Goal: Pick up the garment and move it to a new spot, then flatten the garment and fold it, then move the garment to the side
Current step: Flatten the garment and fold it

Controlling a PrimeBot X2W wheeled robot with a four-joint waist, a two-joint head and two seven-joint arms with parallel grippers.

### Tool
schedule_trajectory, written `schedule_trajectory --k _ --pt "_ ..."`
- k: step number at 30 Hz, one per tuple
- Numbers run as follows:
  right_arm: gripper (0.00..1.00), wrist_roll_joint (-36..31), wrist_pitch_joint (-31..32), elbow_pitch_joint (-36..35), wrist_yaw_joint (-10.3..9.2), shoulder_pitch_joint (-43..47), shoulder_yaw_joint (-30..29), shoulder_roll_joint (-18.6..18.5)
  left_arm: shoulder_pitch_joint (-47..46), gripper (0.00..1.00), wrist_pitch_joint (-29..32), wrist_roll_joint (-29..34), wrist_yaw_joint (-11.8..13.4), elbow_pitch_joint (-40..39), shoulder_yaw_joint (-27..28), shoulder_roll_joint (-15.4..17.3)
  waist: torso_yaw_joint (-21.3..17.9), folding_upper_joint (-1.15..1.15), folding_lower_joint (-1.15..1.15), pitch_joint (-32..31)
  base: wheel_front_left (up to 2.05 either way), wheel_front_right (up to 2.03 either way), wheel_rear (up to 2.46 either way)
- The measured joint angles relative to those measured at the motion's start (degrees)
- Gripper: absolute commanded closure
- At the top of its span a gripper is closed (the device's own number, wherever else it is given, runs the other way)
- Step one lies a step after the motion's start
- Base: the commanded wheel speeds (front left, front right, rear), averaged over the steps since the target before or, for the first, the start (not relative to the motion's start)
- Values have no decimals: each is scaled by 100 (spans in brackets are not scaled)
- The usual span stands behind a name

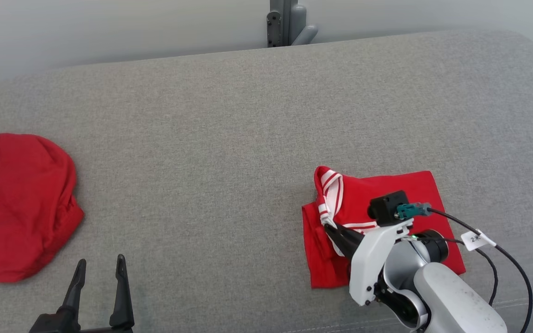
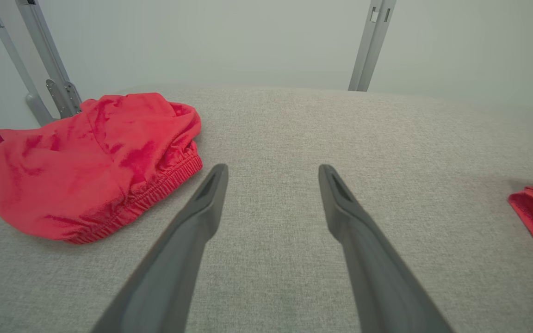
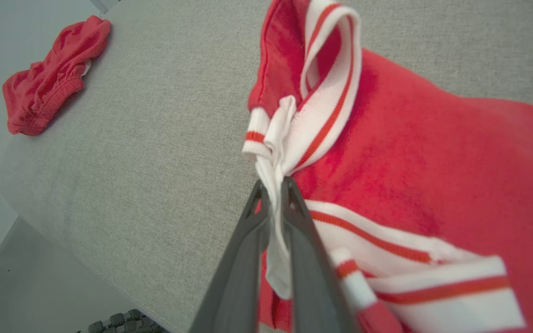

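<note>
My right gripper (image 3: 273,185) is clamped on the white striped trim (image 3: 322,106) of the garment (image 1: 387,189), with a bunch of ribbing pinched right at its tips. The garment lies beneath and just ahead of that gripper as a compact red rectangle on the grey pad (image 1: 229,115). I judge the flattening and folding mostly done, though the trim stands up loose beyond the tips. What is left, I reckon, is laying that trim down on the garment. My left gripper (image 1: 100,262) hangs with its jaws wide apart over bare pad, and a second red garment (image 2: 90,162) lies off to its left, apart from it.
</note>
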Motion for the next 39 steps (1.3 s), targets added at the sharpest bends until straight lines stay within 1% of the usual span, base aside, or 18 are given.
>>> schedule_trajectory --k 7,8,9,13,17,20,23,25,26,27,30,33,36,39 --pt "100 -142 -132 379 0 -149 338 125 -17 0 0 33 -13 41 41 -10 103 0 0 17 0 0 0" --pt "63 -142 -147 371 0 -174 419 125 -17 0 0 33 -13 45 49 -12 100 0 0 17 0 0 0" --pt "0 -141 -219 347 0 -188 461 126 -17 0 0 33 -15 55 64 -13 92 0 0 19 0 0 0" --pt "0 -124 -517 127 1 -208 431 129 -9 0 0 58 -41 91 109 -18 24 0 0 2 0 0 0" --pt "0 -146 -798 -360 1 -20 283 -11 3 0 1 67 -48 96 178 -22 -65 0 0 -54 0 0 0" --pt "0 -283 -1055 -771 1 251 21 -188 32 0 0 76 -48 78 204 -24 -152 0 0 -99 0 0 0" --pt "0 -335 -1343 -1074 1 578 -404 -224 78 0 0 77 -48 58 224 -26 -251 0 0 -144 0 0 0" --pt "0 -408 -1532 -1152 1 778 -756 -226 96 0 1 81 -48 47 212 -27 -323 0 0 -165 0 0 0" --pt "0 -704 -1798 -1169 1 951 -1062 -278 96 0 1 91 -48 43 188 -29 -384 0 0 -180 0 0 0" --pt "0 -832 -1908 -1157 0 1025 -1245 -269 97 0 1 91 -48 42 182 -30 -409 0 0 -191 0 0 0" --pt "0 -1210 -2366 -1104 2 1271 -1675 -171 115 0 0 92 -47 29 178 -31 -460 0 0 -232 0 0 0" --pt "0 -1736 -2828 -924 2 1484 -2106 -148 121 0 0 105 -47 11 162 -32 -482 0 0 -287 0 0 0" --pt "0 -2114 -3095 -727 2 1657 -2546 -13 142 0 0 125 -47 12 141 -32 -488 0 0 -359 0 0 0" --pt "0 -2483 -3210 -600 2 1775 -2893 90 184 0 0 152 -48 47 127 -33 -489 0 0 -456 0 0 0"
